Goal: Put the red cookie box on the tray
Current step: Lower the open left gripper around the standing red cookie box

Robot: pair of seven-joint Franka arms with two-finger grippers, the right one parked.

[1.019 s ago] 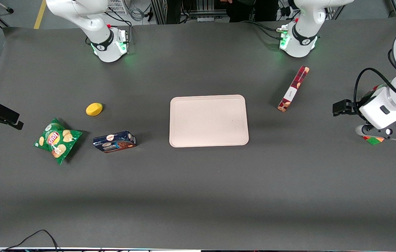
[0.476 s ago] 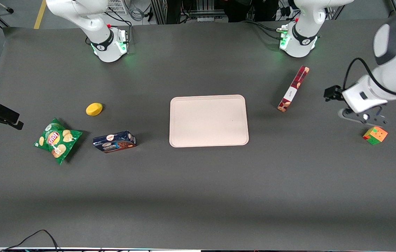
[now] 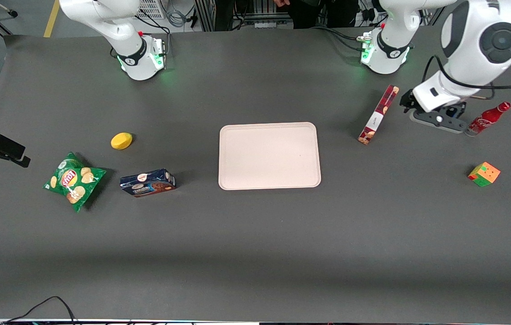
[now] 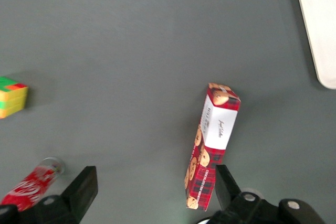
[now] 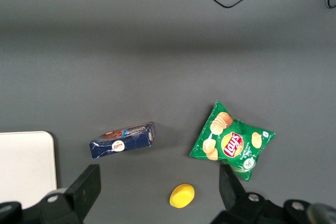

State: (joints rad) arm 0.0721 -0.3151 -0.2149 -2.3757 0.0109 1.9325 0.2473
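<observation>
The red cookie box (image 3: 378, 114) stands on a long thin edge on the dark table, between the tray and the working arm's end. The pale tray (image 3: 269, 155) lies flat at the table's middle with nothing on it; its rounded corner (image 4: 321, 35) shows in the left wrist view. My left gripper (image 3: 438, 119) hovers above the table beside the box, toward the working arm's end, between box and bottle. It is open and holds nothing. In the left wrist view, one end of the box (image 4: 212, 145) shows just inside one finger (image 4: 226, 184) of the gripper (image 4: 155, 190).
A red soda bottle (image 3: 488, 118) lies beside the gripper and a coloured cube (image 3: 484, 174) sits nearer the front camera. Toward the parked arm's end are a dark blue cookie box (image 3: 147, 183), a green chips bag (image 3: 74, 180) and a yellow object (image 3: 121, 141).
My left gripper has come down from over the cube and swung away from the front camera toward the red cookie box. The cube and then the soda bottle came into sight.
</observation>
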